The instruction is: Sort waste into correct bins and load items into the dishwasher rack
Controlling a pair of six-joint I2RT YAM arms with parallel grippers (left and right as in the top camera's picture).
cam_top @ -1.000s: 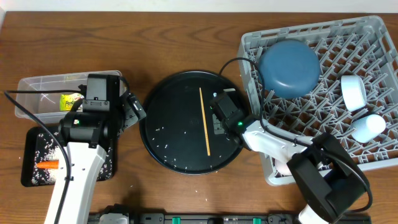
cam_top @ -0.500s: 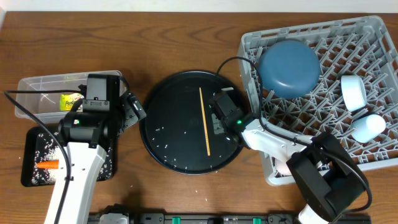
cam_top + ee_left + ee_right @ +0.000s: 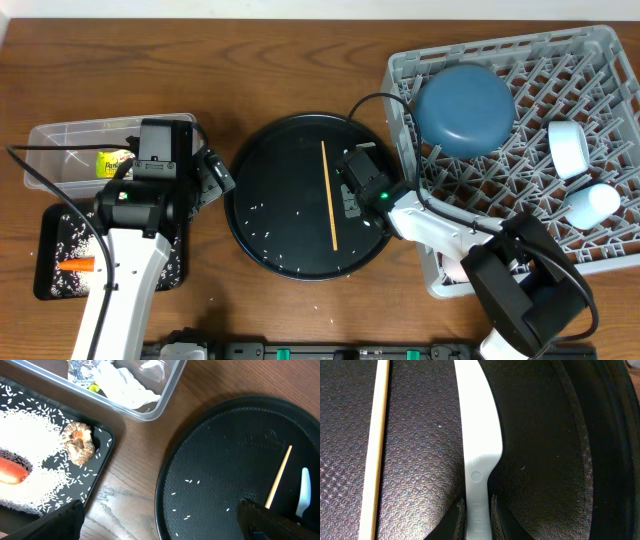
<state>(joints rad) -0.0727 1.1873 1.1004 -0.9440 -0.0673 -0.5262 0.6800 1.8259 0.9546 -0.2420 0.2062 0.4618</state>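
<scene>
- Right gripper [image 3: 479, 516] has closed, pinching smooth white knife [image 3: 477, 425] handle.
- Thin wooden chopstick [image 3: 375, 445] beside it on pebbled black tray [image 3: 540, 435].
- Left gripper [image 3: 160, 510] spread wide.

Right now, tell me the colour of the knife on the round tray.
The knife is white, clearest in the right wrist view.

The white flat utensil [image 3: 476, 435] lies flat on the round black tray [image 3: 545, 460], just beside the thin wooden chopstick [image 3: 375, 445]. The dark-blue bowl [image 3: 465, 108] rests in a corner of the grey rack [image 3: 600, 60]. The carrot [image 3: 10, 471], mushroom [image 3: 78, 443] and rice [image 3: 30, 435] lie in the shallow black tray [image 3: 102, 460].
</scene>
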